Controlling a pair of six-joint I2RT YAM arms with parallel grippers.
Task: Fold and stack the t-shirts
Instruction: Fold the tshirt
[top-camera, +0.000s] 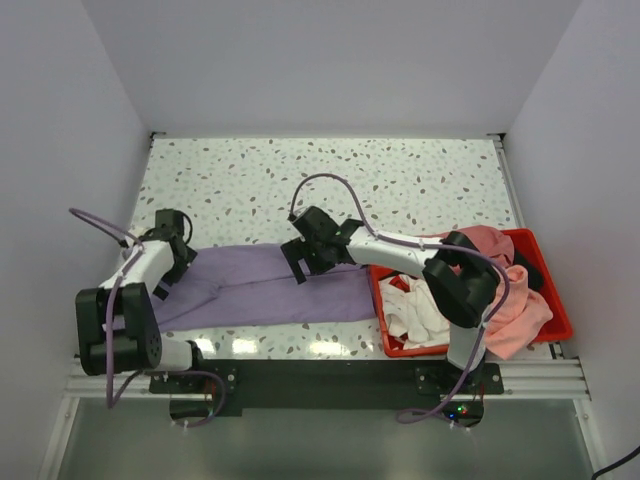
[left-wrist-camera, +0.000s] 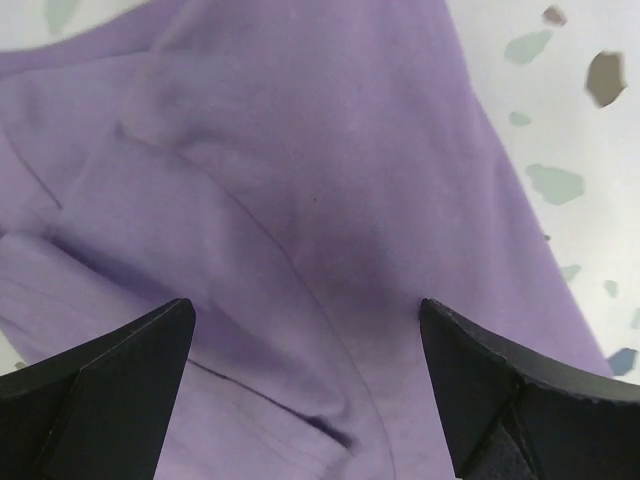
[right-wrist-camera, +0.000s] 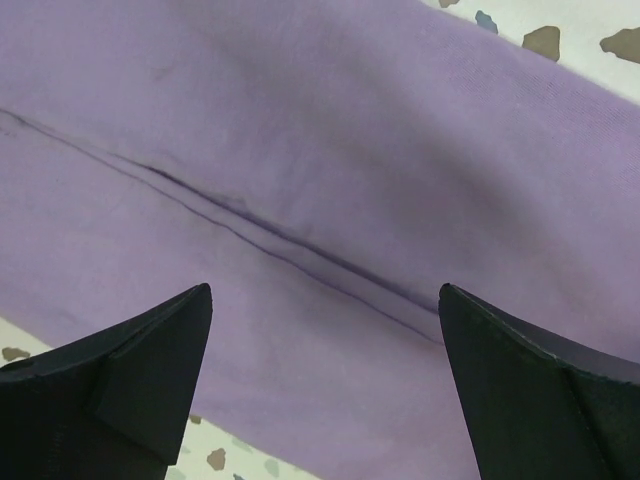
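Nearest me, the red bin (top-camera: 420, 350) sits at the right of the tabletop's (top-camera: 400, 180) near edge, with a white garment (top-camera: 420, 310) and a pink garment (top-camera: 520, 300) heaped in it, the pink one spilling over its near wall. From the bin's left wall the purple t-shirt (top-camera: 260, 290) runs leftward as one long band, its long axis parallel to the near edge; its right end touches the bin.

The right gripper (top-camera: 300, 262) hangs over the band not far left of the bin, above the middle of the shirt's width. On its wrist view the right gripper (right-wrist-camera: 325, 295) has its jaws spread wide with nothing between them, straddling a lengthwise crease. The left gripper (top-camera: 168, 275) is well left of the bin, over the shirt's far end; on its wrist view the left gripper (left-wrist-camera: 305, 310) is likewise spread apart and holds nothing. I cannot tell whether either one touches the cloth.

The shirt looks already narrowed lengthwise; it is smooth near the bin, while at the end away from the bin the layers overlap and fork unevenly. I judge the next fold must go across the long axis, and each arm is nearer its own end. Beyond the shirt there is only speckled tabletop.
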